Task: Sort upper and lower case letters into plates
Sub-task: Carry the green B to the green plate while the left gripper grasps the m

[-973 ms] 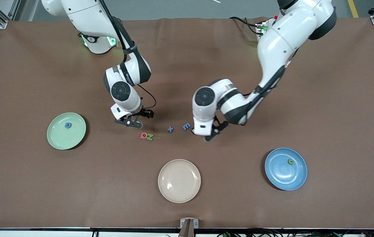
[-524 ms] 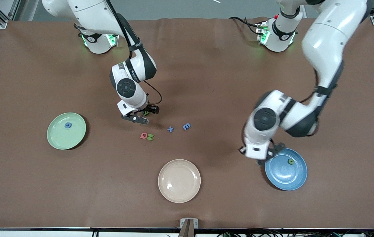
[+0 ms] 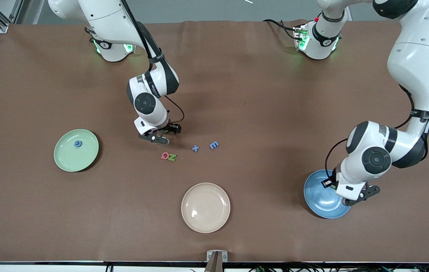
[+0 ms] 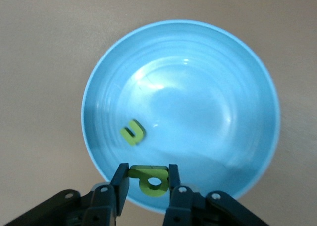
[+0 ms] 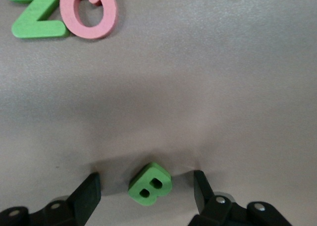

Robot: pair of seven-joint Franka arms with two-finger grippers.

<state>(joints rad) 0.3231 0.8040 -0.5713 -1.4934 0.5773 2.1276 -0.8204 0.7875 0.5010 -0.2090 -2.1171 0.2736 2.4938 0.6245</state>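
My left gripper [image 3: 355, 196] hangs over the blue plate [image 3: 320, 200], shut on a small green letter with a round hole [image 4: 149, 179]. Another green letter [image 4: 132, 132] lies in the blue plate [image 4: 198, 97]. My right gripper [image 3: 160, 135] is low over the table's middle, open, its fingers on either side of a green B [image 5: 150, 184] that lies on the cloth. A red Q [image 3: 165, 155], a green Z [image 3: 172, 157], a blue x [image 3: 195, 148] and a blue m [image 3: 214, 145] lie loose nearby. The pale green plate [image 3: 71, 158] holds one blue letter [image 3: 78, 143].
A cream-beige plate [image 3: 205, 207] sits near the table's front edge, nearer the camera than the loose letters. The Q [image 5: 94, 13] and Z [image 5: 37, 13] also show in the right wrist view, close to my right gripper [image 5: 146, 185]. Brown cloth covers the table.
My left arm has swung from beside the blue m to over the blue plate, carrying the green letter. My right gripper has shifted slightly and now straddles the green B.
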